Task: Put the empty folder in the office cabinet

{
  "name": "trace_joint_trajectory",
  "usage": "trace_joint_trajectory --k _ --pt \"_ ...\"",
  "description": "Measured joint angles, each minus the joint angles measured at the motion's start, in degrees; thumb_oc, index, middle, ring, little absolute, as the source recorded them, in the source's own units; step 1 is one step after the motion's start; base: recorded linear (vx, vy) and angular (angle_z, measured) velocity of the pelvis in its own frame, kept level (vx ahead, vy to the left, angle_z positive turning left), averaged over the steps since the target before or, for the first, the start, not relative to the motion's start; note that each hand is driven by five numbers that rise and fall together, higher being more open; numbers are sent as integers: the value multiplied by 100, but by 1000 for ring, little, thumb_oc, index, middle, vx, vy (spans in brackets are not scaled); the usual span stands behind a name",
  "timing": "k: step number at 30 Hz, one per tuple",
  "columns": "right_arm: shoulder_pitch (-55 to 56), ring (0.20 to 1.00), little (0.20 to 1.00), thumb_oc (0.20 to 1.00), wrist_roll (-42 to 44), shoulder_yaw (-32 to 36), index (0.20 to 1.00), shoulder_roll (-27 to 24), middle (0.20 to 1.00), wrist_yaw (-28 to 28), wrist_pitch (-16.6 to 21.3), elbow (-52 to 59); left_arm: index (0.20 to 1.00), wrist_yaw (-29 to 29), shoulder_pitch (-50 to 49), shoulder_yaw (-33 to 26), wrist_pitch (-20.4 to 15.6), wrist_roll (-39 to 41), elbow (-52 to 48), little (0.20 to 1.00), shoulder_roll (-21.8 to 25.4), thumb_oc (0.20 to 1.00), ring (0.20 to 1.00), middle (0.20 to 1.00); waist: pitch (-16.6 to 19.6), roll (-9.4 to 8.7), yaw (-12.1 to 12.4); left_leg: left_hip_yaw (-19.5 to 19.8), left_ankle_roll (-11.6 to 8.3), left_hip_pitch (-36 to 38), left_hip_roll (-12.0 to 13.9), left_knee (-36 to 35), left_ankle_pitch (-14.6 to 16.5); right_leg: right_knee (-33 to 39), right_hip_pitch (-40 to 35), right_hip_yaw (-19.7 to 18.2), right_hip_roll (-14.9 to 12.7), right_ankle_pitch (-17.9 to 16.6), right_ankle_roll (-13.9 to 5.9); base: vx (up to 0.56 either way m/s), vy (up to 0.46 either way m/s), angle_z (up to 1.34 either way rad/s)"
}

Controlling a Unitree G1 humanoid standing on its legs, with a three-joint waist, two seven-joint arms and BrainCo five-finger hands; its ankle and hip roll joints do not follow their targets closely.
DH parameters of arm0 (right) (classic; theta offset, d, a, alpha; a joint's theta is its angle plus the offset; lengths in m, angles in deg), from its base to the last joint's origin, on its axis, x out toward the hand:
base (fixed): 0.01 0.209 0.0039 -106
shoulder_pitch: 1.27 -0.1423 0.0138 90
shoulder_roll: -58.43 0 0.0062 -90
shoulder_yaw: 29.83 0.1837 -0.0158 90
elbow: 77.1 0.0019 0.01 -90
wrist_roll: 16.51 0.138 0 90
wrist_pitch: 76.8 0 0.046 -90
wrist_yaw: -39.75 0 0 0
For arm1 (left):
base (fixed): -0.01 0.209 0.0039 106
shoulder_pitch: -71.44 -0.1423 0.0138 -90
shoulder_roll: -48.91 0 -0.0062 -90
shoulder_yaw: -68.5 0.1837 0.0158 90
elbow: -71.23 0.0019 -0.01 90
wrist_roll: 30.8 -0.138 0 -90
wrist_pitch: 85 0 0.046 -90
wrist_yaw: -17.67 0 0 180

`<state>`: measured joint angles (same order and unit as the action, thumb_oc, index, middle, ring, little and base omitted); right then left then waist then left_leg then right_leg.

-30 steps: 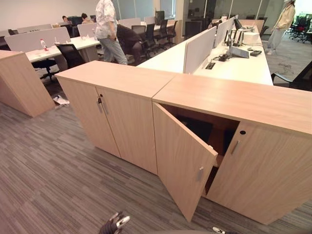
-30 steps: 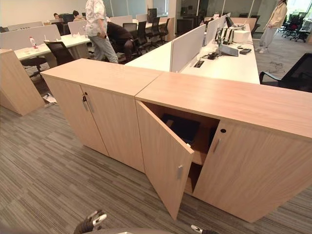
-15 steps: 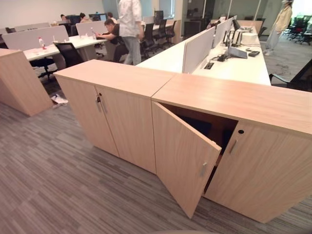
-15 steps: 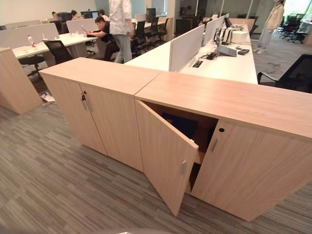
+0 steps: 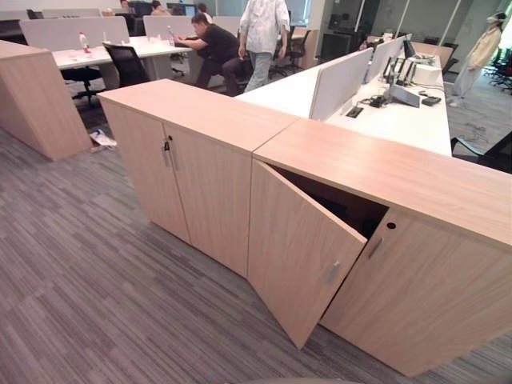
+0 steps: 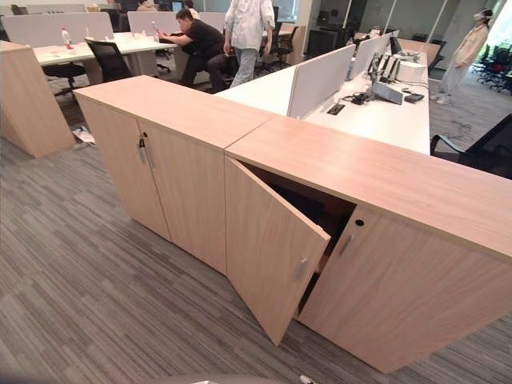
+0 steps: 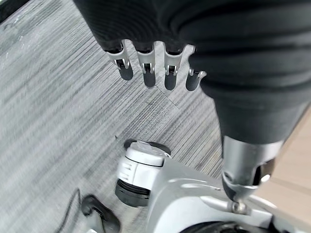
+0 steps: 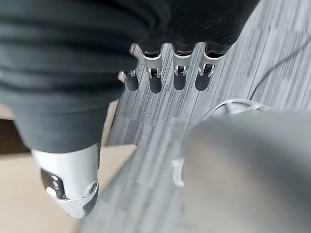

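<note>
The light wood office cabinet [image 5: 384, 164] stands in front of me. Its left door [image 5: 300, 248] hangs ajar and its right door [image 5: 424, 296] is closed. The inside [image 6: 308, 206] past the gap is dark, and I cannot make out a folder there. My left hand [image 7: 148, 73] hangs over the grey carpet with straight fingers and holds nothing. My right hand [image 8: 155, 75] hangs the same way above the carpet beside the cabinet's foot, open and empty.
A second cabinet [image 5: 184, 168] joins on the left, both doors closed, keys in its lock [image 5: 166, 148]. Another wooden unit [image 5: 36, 96] stands far left. Behind are white desks [image 5: 392, 120] with screens, a standing person [image 5: 260, 36], a seated person [image 5: 212, 48] and a chair [image 5: 488, 152].
The camera has shifted. The ajar door has swung slightly towards closed. My hands, at the bottom edge one second ago, have left the eye views. The standing person has walked to the right.
</note>
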<state>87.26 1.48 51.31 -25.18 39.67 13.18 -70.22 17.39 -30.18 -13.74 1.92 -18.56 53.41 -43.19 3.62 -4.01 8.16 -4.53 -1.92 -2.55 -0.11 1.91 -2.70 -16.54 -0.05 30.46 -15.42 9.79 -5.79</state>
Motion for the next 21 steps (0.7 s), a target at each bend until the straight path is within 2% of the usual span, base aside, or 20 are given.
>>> trace_joint_trajectory --k 3,7,17,21 --pt "-162 1000 1000 1000 -292 -44 1000 -26 1000 6 -16 9 1000 2 84 509 -35 -408 -247 1000 174 1000 1000 1000 18 110 -78 -86 -1 72 19 -53 2 0 8 -92 27 10 6 24 -24 -13" --pt "-247 1000 1000 1000 -367 -25 1000 -43 1000 1 -21 -11 1000 82 135 738 -78 -729 -262 1000 220 1000 1000 1000 53 198 -155 -153 6 104 34 -70 36 9 21 -163 44 13 -7 25 -8 -11" --pt "-162 1000 1000 1000 -397 224 1000 -261 1000 -4 -54 -56 1000 202 80 402 -76 -843 86 1000 34 1000 1000 1000 92 272 -160 -155 36 107 58 -80 51 110 -6 -178 103 32 -29 7 2 0" --pt "-157 1000 1000 1000 -403 290 1000 -465 1000 -31 -70 -66 1000 202 61 397 -60 -849 88 1000 23 1000 1000 1000 76 306 -268 -190 49 120 61 -82 51 129 -5 -212 110 31 -32 5 4 -3"
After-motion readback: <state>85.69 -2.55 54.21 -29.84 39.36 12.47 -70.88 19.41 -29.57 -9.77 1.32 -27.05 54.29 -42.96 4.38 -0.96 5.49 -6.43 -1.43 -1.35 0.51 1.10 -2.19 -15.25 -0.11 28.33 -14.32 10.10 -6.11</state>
